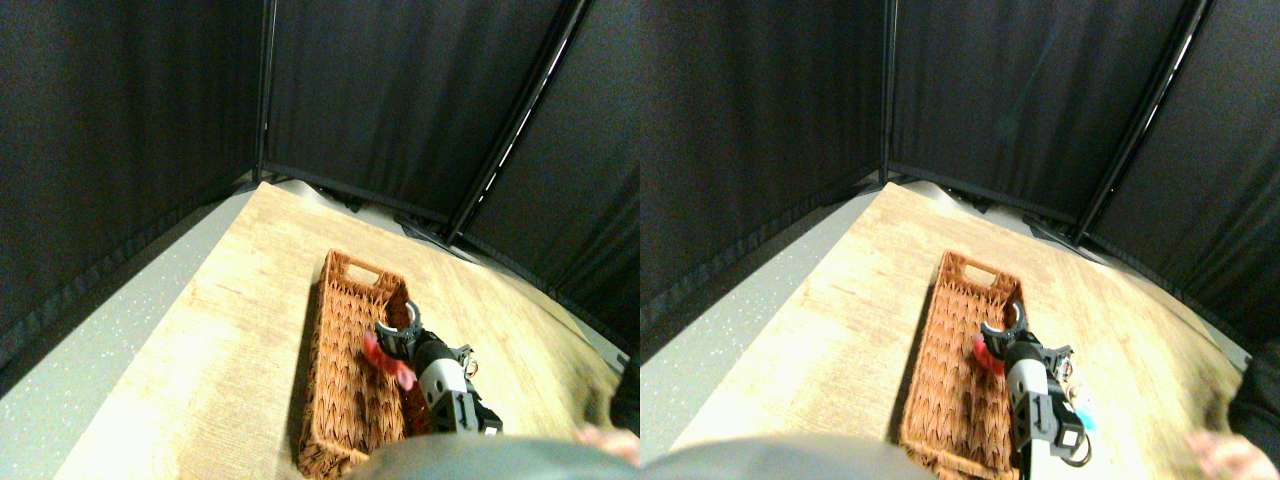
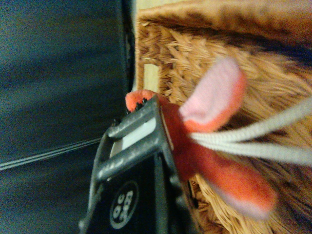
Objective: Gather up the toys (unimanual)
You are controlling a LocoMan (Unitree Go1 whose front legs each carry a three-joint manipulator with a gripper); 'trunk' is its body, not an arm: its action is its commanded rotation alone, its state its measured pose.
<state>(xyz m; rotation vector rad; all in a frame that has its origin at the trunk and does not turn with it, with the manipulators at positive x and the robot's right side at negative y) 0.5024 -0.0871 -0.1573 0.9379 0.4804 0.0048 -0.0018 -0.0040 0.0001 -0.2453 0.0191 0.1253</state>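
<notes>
Stereo view: dark curtains close off the back and sides, which keeps the wooden table (image 1: 230, 330) plain and easy to read.
Table: pale wood running away from the camera, with the basket (image 1: 345, 340) set lengthwise on it, within the arm's reach.
Basket: woven, long and shallow, with a handle slot at the far end; its open top suits dropping from above.
Arm: reaches in from the lower right and crosses the basket's right rim, so the gripper (image 1: 385, 345) hangs over the inside.
Gripper: clamped on the red toy (image 2: 195, 146); the wrist view shows the dark jaw frame pressed against its body.
Red toy: held above the basket's weave, pink-lined ears (image 2: 214, 95) and pale strings (image 2: 258, 141) trailing free; by my reading it is placed for release.
Person: a hand (image 1: 610, 440) at the lower right edge, well apart from the basket.
</notes>
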